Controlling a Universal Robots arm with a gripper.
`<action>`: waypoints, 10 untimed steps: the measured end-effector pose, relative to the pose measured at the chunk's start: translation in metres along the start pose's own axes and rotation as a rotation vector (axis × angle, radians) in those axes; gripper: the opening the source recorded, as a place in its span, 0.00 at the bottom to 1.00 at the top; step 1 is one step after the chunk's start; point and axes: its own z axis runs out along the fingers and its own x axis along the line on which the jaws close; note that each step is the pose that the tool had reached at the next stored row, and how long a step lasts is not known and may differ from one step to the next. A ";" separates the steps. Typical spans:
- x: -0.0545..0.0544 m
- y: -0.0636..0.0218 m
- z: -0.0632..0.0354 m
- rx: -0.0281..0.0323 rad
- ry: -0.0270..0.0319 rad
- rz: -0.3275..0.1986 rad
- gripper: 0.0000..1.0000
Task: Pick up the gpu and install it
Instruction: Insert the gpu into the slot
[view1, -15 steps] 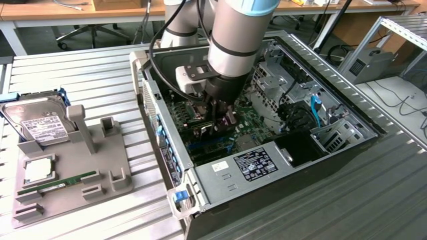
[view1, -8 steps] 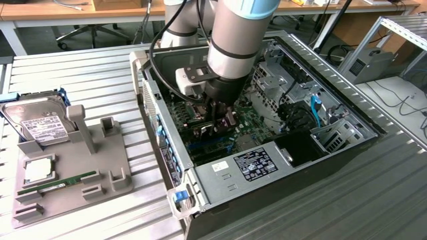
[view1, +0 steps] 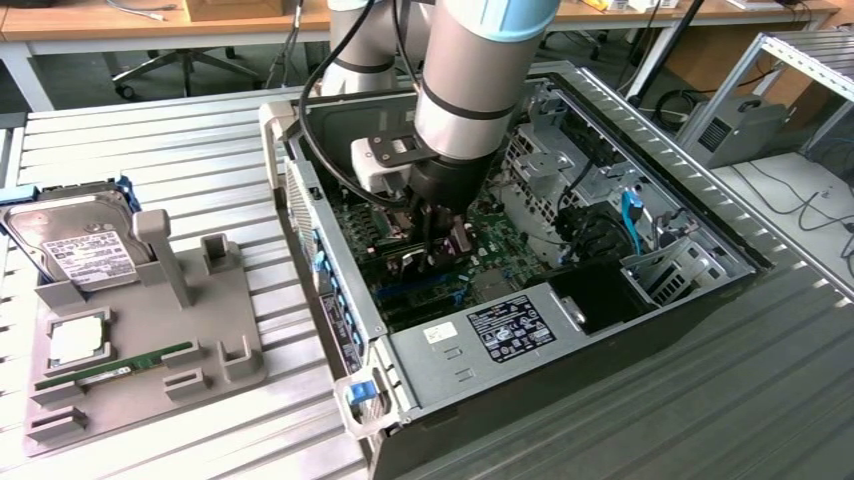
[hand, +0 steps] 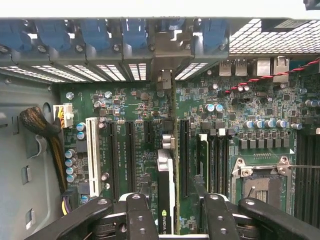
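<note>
The arm's grey forearm comes down steeply from above, its black cable looping at the side, and the wrist points straight down. The tool (view1: 441, 250) hangs below the wrist, low and upright. Seen from the wrist, its black fingers (hand: 142, 217) stand parted around the gpu (hand: 166, 192), which is edge-on between them.

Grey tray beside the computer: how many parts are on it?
3: a silver hard drive at its far end, a square processor chip in the middle, a green RAM stick at the near end.
</note>
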 end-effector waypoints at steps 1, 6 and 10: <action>0.000 0.0000 0.0001 0.0000 -0.0001 0.000 0.44; 0.000 0.0000 0.0001 0.0001 -0.0002 0.000 0.44; 0.000 0.0000 0.0001 0.0001 -0.0001 0.000 0.36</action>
